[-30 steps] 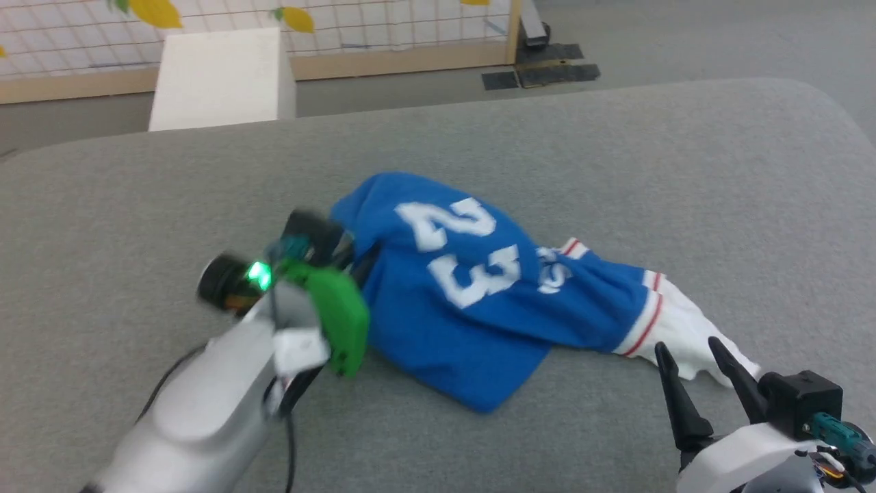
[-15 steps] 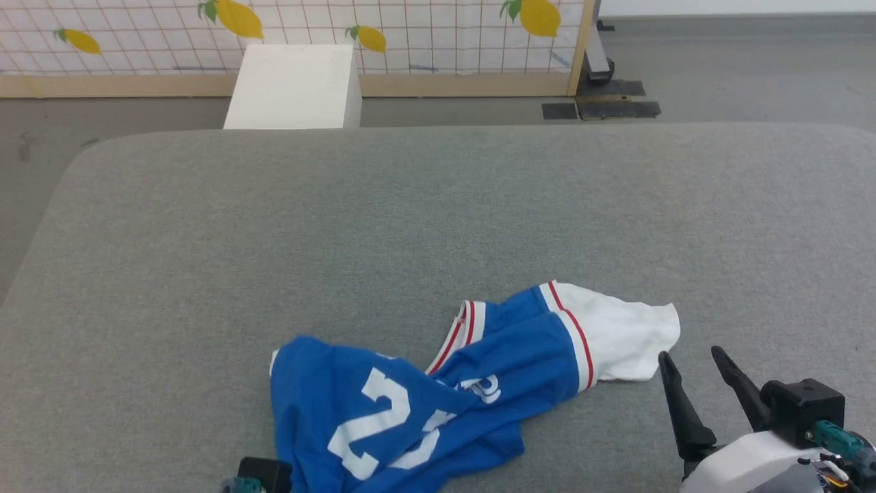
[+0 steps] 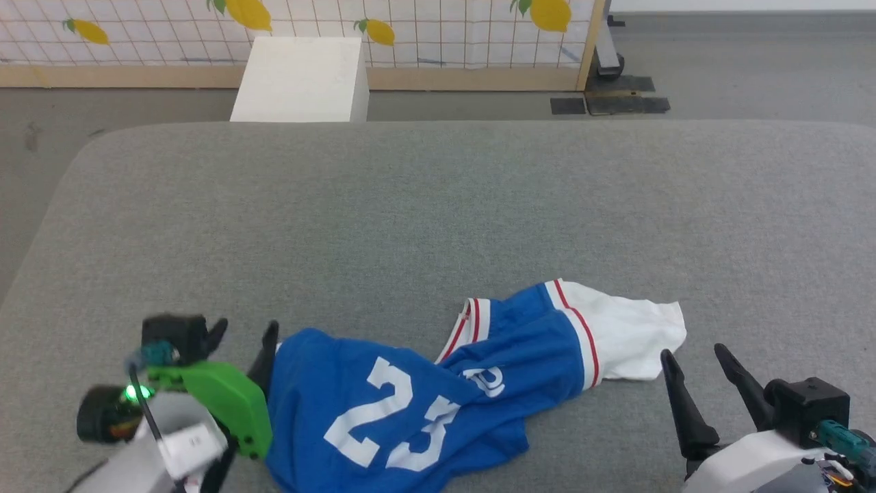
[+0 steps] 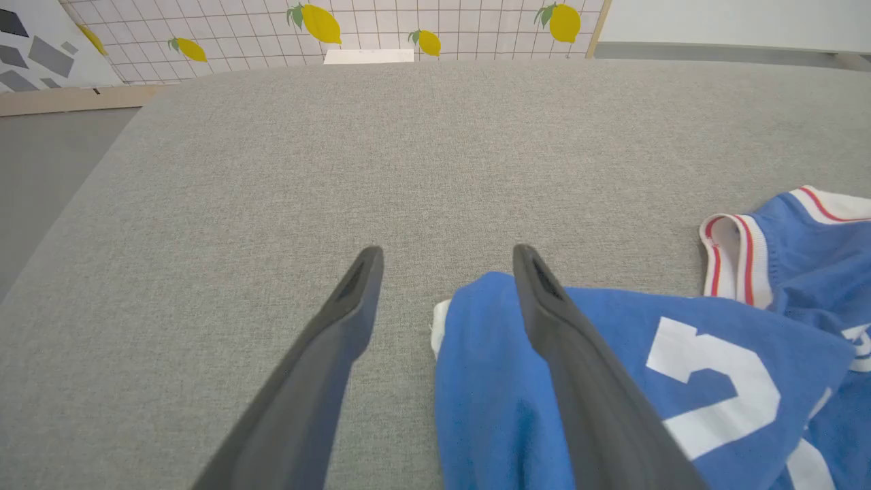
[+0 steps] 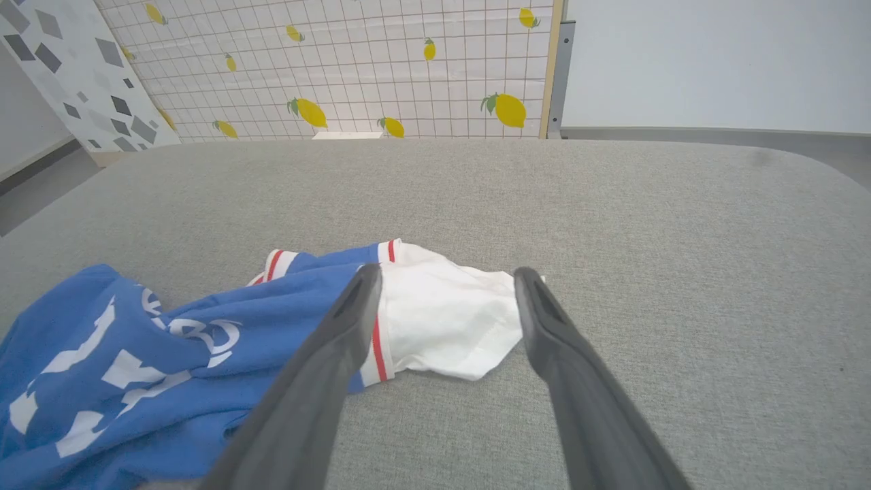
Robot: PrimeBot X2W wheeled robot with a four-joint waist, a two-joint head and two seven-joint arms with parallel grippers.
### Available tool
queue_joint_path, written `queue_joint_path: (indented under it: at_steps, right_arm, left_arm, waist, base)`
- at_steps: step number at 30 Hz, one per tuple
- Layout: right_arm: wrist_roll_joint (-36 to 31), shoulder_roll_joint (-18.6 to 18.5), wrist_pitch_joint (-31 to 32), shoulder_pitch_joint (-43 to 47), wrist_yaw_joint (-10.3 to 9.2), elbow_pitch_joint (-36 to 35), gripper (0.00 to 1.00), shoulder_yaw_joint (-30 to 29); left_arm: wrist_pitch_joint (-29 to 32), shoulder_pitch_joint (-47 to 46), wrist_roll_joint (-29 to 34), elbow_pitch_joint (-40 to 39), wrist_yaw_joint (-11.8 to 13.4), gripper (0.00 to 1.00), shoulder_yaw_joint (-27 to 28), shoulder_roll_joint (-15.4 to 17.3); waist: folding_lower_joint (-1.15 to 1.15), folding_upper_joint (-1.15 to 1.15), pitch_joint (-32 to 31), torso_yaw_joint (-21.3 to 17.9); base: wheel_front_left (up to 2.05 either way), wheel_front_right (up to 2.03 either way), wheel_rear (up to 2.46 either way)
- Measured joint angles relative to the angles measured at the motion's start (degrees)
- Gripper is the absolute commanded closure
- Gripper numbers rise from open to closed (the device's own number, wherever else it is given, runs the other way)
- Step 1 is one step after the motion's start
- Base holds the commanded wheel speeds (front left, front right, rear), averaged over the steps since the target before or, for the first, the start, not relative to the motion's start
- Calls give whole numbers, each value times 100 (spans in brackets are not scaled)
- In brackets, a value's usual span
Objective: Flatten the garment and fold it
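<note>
— What's at the left?
— The left gripper [image 3: 246, 325]. Its jaws are spread and grasp nothing. In its wrist view one finger crosses the blue edge of the shirt [image 3: 410, 404] and the other is over bare table [image 3: 438, 205].
— Where's the shirt?
— It's crumpled near the front of the grey table, with the "23" facing up. A white sleeve [image 3: 629, 335] reaches rightward.
— And the right gripper [image 3: 691, 350]?
— It's spread wide too, and empty. Its tips are just beside that sleeve.
</note>
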Motion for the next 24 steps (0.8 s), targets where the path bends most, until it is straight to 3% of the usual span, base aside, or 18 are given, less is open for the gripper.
queue_joint_path:
  at_steps: [9, 19, 21, 24]
  right_arm:
    - [-97, 1, -2, -221, 0, -54, 0, 113]
    - [-99, 0, -10, -313, 0, 12, 0, 149]
    - [-96, 1, -12, -333, 0, 24, 0, 155]
    - [-92, 1, -52, -361, 0, 48, 0, 136]
  left_arm:
    - [1034, -801, -458, 1629, -1047, 0, -334, -191]
    - [2039, -1494, -706, 3064, -1813, 0, -715, -493]
    - [2183, -1580, -755, 3166, -1923, 100, -748, -517]
    - [2190, -1649, -809, 3272, -2073, 100, -799, -592]
  waist:
    - [0, 0, 249, -264]
    - [0, 0, 474, -512]
    - [0, 0, 489, -543]
    - [0, 0, 483, -556]
  base:
    - [0, 0, 0]
    - [0, 0, 0]
    - [0, 0, 0]
    - [0, 0, 0]
